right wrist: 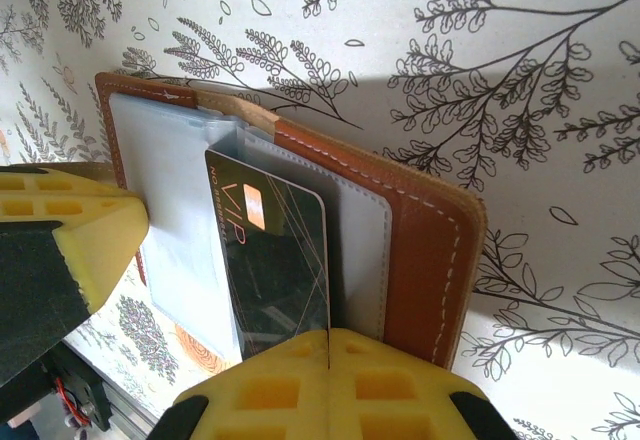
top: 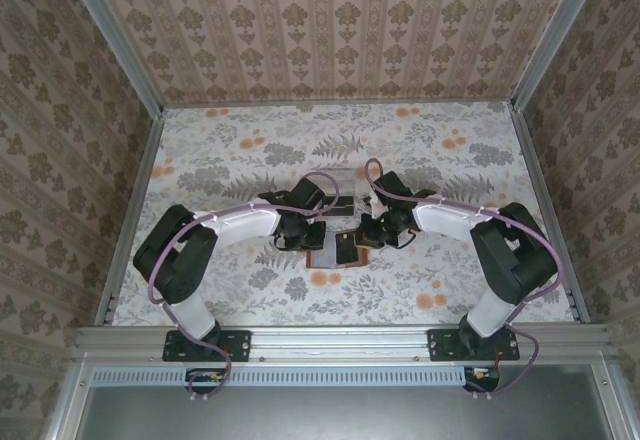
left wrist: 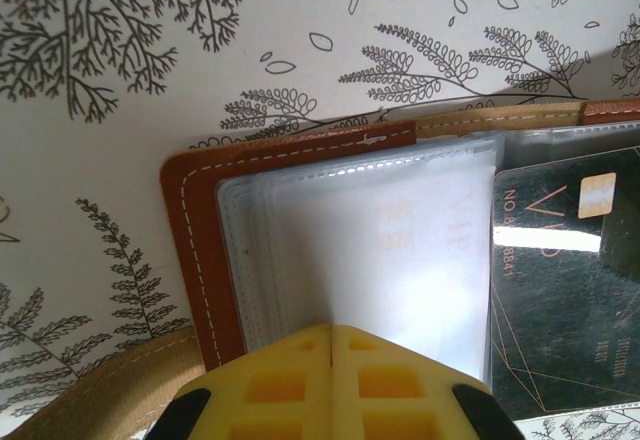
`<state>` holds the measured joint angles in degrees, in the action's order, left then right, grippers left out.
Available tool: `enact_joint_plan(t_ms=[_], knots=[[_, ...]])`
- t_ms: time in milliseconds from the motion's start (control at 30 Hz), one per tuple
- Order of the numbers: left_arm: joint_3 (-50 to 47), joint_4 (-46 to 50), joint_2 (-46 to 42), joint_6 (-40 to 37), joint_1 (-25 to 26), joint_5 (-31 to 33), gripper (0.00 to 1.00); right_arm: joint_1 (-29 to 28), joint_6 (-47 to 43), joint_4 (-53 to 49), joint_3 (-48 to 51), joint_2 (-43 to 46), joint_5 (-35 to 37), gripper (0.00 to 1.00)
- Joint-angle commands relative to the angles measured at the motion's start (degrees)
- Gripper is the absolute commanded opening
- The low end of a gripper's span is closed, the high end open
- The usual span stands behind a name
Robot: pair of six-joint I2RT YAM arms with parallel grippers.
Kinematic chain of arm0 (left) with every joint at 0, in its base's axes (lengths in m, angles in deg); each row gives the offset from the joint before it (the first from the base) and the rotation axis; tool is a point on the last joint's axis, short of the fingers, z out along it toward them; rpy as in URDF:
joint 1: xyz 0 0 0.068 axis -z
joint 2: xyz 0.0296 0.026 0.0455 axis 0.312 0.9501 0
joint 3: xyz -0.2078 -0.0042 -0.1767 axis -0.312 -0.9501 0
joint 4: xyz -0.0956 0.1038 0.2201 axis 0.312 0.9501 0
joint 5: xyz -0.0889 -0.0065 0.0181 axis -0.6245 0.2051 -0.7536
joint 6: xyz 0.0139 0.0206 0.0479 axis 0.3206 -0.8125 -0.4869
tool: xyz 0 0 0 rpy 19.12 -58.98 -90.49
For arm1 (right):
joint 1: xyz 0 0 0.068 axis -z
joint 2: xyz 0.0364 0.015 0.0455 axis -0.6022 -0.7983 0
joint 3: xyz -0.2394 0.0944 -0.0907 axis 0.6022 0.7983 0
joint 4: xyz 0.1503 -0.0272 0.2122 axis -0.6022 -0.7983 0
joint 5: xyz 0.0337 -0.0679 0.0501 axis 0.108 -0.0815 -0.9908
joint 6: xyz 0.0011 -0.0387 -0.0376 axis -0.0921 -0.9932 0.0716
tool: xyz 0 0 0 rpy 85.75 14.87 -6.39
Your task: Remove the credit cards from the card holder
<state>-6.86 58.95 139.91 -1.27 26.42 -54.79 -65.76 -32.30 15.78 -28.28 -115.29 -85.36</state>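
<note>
- The card (right wrist: 275, 260) is dark with gold lines and a gold chip. It lies face up on the clear sleeves of the open holder (right wrist: 430, 250), and I can't tell how much of it is tucked into a sleeve.
- Its long axis runs straight away from my right gripper (right wrist: 328, 345), and its near short end comes right up to the tips.
- That gripper is closed with nothing between the fingers. The card lies flat under the tips rather than pinched, so I reckon the coming move is a push or drag along that axis.
- My left gripper (left wrist: 332, 345) is also closed and empty, with its tips down on the empty sleeve (left wrist: 370, 250) on the other half. From there the card is off to the right, so the right arm is clearly the nearer one.
- The holder sits mid-worktop (right wrist: 520, 80), between both arms.
- Readable writing: "VIP" in big thin letters, then "NO." and a row of digits I can't make out. There's some tiny print near the far corner too, also too small to read.
</note>
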Motion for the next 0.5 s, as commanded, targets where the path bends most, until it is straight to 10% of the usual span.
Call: enact_joint_plan(t_ms=[0,467], knots=[[0.59,2.48,1.43,-1.25,0.26,1.06,0.01,0.02,0.9,-1.24,-0.97,2.0,1.9,0.0],[0.72,2.5,1.45,-1.23,0.24,1.06,0.01,-0.71,2.68,-0.52,-0.35,3.04,2.36,0.0]])
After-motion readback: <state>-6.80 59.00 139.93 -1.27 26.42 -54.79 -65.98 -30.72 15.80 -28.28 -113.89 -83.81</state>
